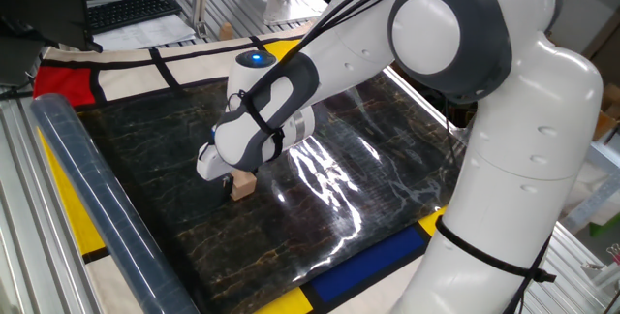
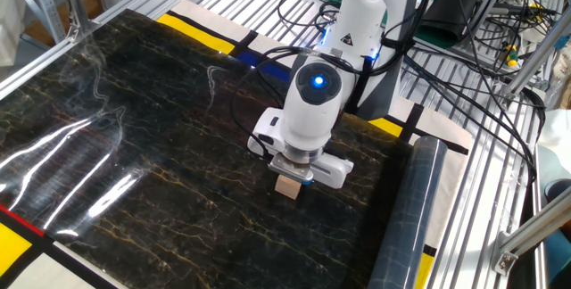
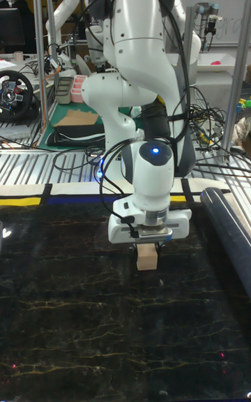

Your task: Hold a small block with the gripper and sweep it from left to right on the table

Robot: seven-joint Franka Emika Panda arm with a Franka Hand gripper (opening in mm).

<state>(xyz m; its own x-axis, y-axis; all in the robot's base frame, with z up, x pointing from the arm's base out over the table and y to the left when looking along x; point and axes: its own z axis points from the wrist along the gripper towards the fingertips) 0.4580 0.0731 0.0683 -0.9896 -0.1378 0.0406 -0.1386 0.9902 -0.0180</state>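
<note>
The small block (image 1: 243, 185) (image 2: 287, 185) (image 3: 147, 258) is a light tan wooden cube resting on the glossy black marbled table (image 1: 320, 212) (image 2: 134, 146) (image 3: 84, 318). My gripper (image 1: 234, 179) (image 2: 289, 177) (image 3: 147, 245) points straight down and is shut on the small block, holding its upper part. The dark fingers are mostly hidden under the white wrist housing. In the tall fixed view the block's lower half shows below the housing.
A long dark translucent roll (image 1: 92, 198) (image 2: 406, 218) (image 3: 230, 234) lies along the table edge near the block. Yellow, blue, red and white panels (image 1: 368, 256) border the sheet. Cables (image 2: 303, 12) trail behind the arm base.
</note>
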